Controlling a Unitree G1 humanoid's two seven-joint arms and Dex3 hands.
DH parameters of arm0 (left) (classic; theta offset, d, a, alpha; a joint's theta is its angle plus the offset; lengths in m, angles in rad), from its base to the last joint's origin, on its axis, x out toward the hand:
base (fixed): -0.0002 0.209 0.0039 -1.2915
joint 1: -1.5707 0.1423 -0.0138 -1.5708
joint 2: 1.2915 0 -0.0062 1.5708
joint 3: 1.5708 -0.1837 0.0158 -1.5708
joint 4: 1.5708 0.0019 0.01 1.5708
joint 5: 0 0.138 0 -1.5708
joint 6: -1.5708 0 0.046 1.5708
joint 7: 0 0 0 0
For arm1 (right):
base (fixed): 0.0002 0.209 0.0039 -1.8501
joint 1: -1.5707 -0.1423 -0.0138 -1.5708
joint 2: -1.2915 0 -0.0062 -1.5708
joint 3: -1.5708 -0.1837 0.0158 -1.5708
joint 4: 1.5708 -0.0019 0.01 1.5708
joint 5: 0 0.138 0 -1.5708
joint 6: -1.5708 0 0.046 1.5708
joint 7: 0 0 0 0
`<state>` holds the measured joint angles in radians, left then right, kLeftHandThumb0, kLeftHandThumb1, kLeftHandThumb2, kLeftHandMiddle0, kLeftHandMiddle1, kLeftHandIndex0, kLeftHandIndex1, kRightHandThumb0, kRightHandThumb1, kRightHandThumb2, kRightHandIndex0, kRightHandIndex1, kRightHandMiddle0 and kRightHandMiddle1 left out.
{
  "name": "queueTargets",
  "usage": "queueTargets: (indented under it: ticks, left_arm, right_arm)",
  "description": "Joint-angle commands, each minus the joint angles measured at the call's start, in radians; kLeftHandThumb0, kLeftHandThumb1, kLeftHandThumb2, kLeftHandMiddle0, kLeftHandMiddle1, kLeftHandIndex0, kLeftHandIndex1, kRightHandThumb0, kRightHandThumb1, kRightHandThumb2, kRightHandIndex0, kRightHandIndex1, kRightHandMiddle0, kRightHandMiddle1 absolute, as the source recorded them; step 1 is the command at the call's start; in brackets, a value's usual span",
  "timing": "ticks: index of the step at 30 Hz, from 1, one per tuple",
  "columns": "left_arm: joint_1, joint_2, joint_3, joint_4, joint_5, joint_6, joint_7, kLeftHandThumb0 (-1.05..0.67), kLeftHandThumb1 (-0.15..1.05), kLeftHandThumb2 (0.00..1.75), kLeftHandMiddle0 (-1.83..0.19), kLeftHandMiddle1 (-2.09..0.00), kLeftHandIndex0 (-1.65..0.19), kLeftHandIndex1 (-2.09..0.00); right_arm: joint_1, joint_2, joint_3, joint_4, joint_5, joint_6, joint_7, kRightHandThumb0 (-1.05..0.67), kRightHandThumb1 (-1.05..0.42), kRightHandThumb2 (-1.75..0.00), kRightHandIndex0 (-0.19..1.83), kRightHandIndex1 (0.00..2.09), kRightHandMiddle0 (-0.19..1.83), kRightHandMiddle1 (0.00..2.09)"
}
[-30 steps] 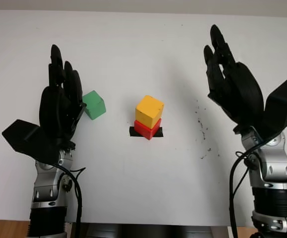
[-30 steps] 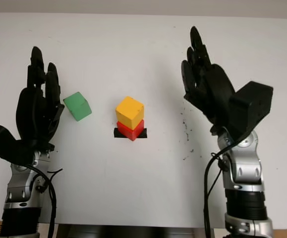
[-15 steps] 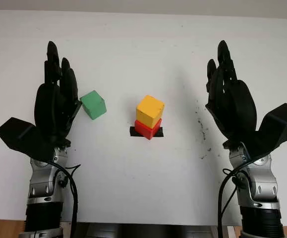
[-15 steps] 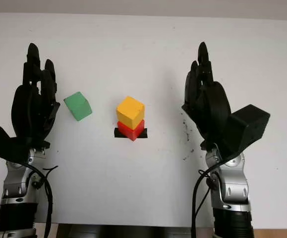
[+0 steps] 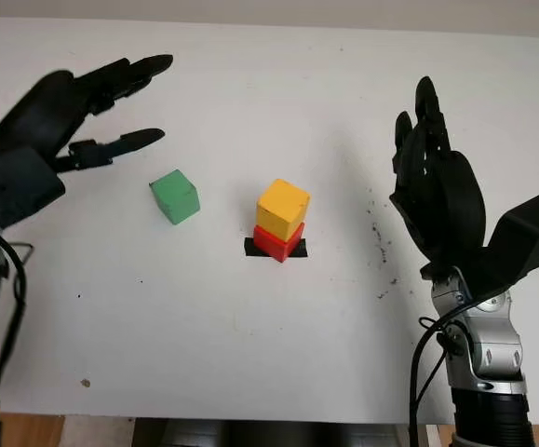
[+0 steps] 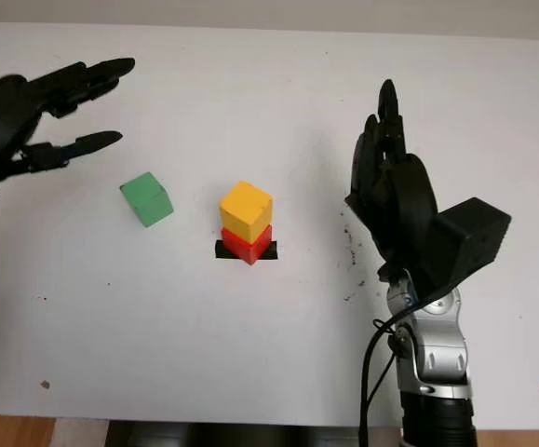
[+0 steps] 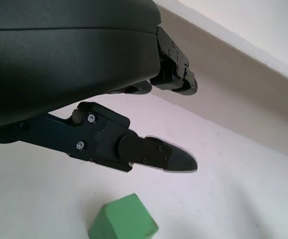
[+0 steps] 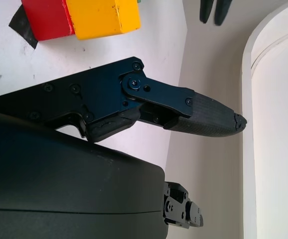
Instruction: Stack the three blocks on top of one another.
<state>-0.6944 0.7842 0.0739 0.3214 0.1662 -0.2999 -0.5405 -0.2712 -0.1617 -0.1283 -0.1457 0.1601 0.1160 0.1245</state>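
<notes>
stack: yellow block [image 5: 282, 209] was set on red block [image 5: 276, 242].
green block [image 5: 175, 196]: left of stack, unstacked.
left hand [image 5: 75, 104]: open and empty, up and to the left of green block, still turning, not yet ready for a grasp.
right hand [image 5: 437, 199]: parked open, empty, right of stack.

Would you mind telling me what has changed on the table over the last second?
The left robot hand swung from beside the green block up and away toward the table's far left, turning so its fingers point across the table; it is open and holds nothing. The right robot hand drew back slightly, open. The green block and the yellow block on the red block stayed put.
</notes>
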Motion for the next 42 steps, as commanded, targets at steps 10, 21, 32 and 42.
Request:
queueTargets:
  ticks: [10,21,32,42]
  left_arm:
    - [-0.225,0.121,-0.224,0.156,0.352,-0.278,0.023,-0.51,0.79,0.04,-0.07,-0.05,-0.26,-0.06]
    - [-0.281,0.122,-0.354,0.139,0.584,-0.326,0.052,-0.55,0.82,0.06,0.07,-0.02,-0.22,-0.04]
    - [-0.269,0.119,-0.386,0.152,0.639,-0.367,0.111,-0.50,0.83,0.06,0.09,-0.05,-0.26,-0.06]
    - [-0.302,0.092,-0.429,0.285,0.686,-0.438,0.279,-0.54,0.88,0.07,0.02,-0.07,-0.46,-0.14]
  right_arm:
    - [0.008,-0.011,-0.023,-0.023,-0.002,-0.009,-0.012,-0.76,-1.05,-0.75,-0.19,0.00,-0.19,0.00]
    - [0.016,0.002,-0.022,-0.030,0.002,0.003,-0.026,-0.75,-1.05,-0.77,-0.19,0.00,-0.19,0.00]
    - [0.016,0.002,-0.021,-0.017,0.010,-0.001,-0.020,-0.74,-1.05,-0.78,-0.19,0.00,-0.19,0.00]
    - [0.018,0.001,-0.026,-0.008,0.022,-0.008,-0.012,-0.74,-1.05,-0.75,-0.19,0.00,-0.19,0.00]
